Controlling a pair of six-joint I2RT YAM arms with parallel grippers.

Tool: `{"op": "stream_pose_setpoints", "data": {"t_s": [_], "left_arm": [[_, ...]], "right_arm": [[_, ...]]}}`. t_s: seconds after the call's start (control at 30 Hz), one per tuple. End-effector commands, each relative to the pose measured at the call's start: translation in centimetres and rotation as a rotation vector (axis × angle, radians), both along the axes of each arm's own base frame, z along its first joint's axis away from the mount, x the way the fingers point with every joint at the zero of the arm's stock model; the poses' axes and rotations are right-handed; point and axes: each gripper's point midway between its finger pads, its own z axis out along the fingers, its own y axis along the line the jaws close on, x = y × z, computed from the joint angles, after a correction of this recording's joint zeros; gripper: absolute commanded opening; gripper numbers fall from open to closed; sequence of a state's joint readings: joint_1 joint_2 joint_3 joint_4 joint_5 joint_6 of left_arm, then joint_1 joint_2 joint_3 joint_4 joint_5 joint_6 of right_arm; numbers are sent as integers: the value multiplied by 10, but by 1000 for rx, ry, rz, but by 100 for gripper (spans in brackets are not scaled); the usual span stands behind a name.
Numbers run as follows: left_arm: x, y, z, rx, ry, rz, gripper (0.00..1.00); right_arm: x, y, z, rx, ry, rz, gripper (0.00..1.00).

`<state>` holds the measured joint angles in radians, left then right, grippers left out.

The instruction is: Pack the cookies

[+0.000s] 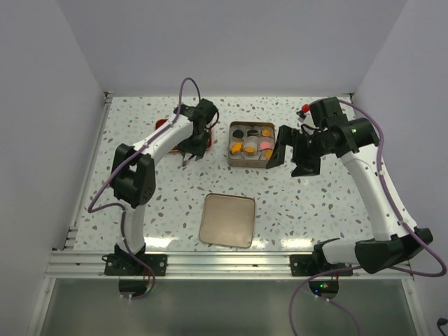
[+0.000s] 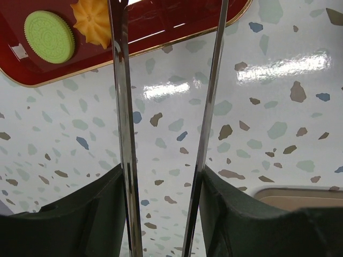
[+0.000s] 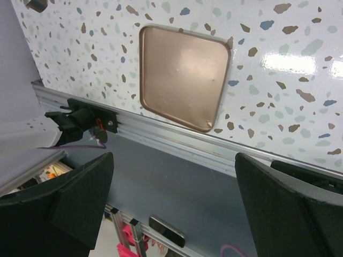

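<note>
Several cookies (image 1: 246, 146) lie in paper cups inside a gold tin (image 1: 232, 155) at the table's middle back. A green round cookie (image 2: 49, 36) and a yellow swirl cookie (image 2: 92, 22) rest on a red tray (image 2: 177, 21). My left gripper (image 1: 190, 148) (image 2: 163, 184) hangs left of the tin, part open around metal tongs (image 2: 122, 107). The tong blades stand apart over bare table with nothing between them. My right gripper (image 1: 290, 158) (image 3: 174, 182) hovers just right of the tin, wide open and empty.
The tin's flat lid (image 1: 227, 220) (image 3: 185, 75) lies near the front edge, between the arm bases. The red tray (image 1: 162, 124) is mostly hidden under the left arm. An aluminium rail (image 1: 224, 263) borders the table's front.
</note>
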<state>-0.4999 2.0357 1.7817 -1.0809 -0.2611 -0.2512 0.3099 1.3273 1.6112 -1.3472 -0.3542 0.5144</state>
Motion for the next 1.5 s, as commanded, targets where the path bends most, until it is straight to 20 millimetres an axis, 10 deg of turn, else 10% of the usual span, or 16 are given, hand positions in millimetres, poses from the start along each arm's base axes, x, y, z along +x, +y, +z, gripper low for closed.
{"op": "stream_pose_setpoints", "data": {"t_s": [0.0,0.6,0.9,1.47], "left_arm": [[10,0,12,15,-47,16,55],[25,1,-6,-7,6,17,54],[25,-1,-15,-51,29,10,35],[28,-20,93,-200,-205,-7,31]], "right_arm": [[-8,-3,0,-11,33,18,99],[-1,-5,1,-11,30,-9,99],[1,-4,3,-5,28,-21,99],[13,-7,7,-30,20,-23,99]]}}
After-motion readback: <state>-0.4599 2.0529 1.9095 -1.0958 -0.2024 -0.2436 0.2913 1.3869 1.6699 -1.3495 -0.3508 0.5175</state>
